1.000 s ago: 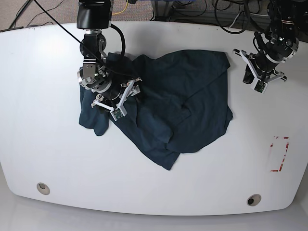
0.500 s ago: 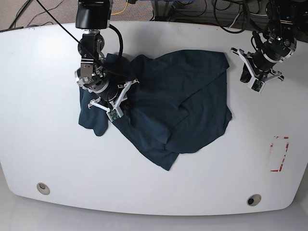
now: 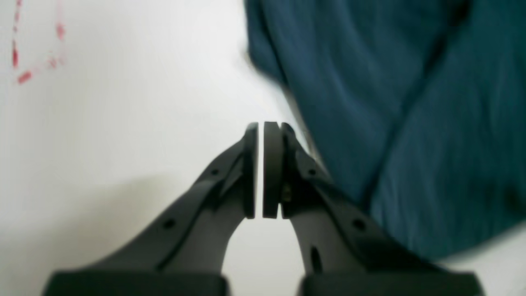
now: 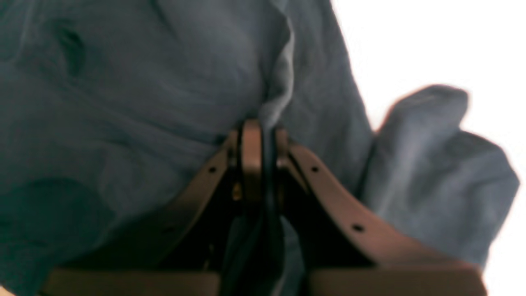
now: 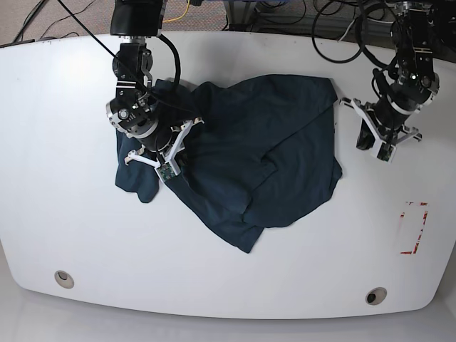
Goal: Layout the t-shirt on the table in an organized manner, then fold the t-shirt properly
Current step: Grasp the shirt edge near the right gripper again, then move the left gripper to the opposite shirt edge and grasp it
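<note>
on the table (image 5: pixel 235 285), right gripper (image 5: pixel 162 152) clamps the t-shirt (image 5: pixel 271 157); left gripper (image 5: pixel 376 142) closed, empty.

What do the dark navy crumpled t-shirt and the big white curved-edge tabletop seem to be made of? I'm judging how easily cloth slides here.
The dark navy crumpled t-shirt looks like soft matte knit fabric, probably cotton jersey: it drapes in loose folds and wrinkles. The big white curved-edge tabletop looks hard, smooth and glossy, maybe laminate or painted board: it shows soft reflections along its near edge. Cloth likely slides easily.

Black jointed arms, white-framed grippers, dark cables.
</note>
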You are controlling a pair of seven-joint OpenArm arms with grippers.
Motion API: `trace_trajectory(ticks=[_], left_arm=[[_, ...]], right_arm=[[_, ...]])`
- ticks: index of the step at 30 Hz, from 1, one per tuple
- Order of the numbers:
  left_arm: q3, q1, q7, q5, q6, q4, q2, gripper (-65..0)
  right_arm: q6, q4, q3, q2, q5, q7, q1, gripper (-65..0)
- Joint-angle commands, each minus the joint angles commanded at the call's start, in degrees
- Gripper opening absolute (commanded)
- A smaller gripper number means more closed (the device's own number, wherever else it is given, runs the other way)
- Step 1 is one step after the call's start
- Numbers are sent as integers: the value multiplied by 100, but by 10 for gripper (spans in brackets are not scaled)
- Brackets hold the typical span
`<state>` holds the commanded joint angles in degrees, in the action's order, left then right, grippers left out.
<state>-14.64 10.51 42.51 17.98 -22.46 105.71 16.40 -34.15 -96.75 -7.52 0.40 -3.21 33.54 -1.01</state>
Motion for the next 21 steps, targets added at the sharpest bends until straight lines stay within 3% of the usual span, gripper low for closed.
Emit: trace_trajectory(ticks=[2,5,7,9,21], left_arm=[[0,-255,0,0,0,-237,-88,-544],[0,-571,0,0,0,-571,-132,-396],[0,-818,0,9,0,-897,-202,-254],[-35,-1081,0,9,0,-1213,-343,-183],[123,-2110,-35,18,-35,-3042,-413,-228]], right_arm=[[0,-79,0,-53,0,0,-53,-650],[-9,-185,0,-79,0,0,-123,-650],[-9,-255,9,-79,0,0,-202,-650],[-9,-255,9,-79,0,0,-229,-650],[-9,-519,9,-88,9,0,-501,-650]])
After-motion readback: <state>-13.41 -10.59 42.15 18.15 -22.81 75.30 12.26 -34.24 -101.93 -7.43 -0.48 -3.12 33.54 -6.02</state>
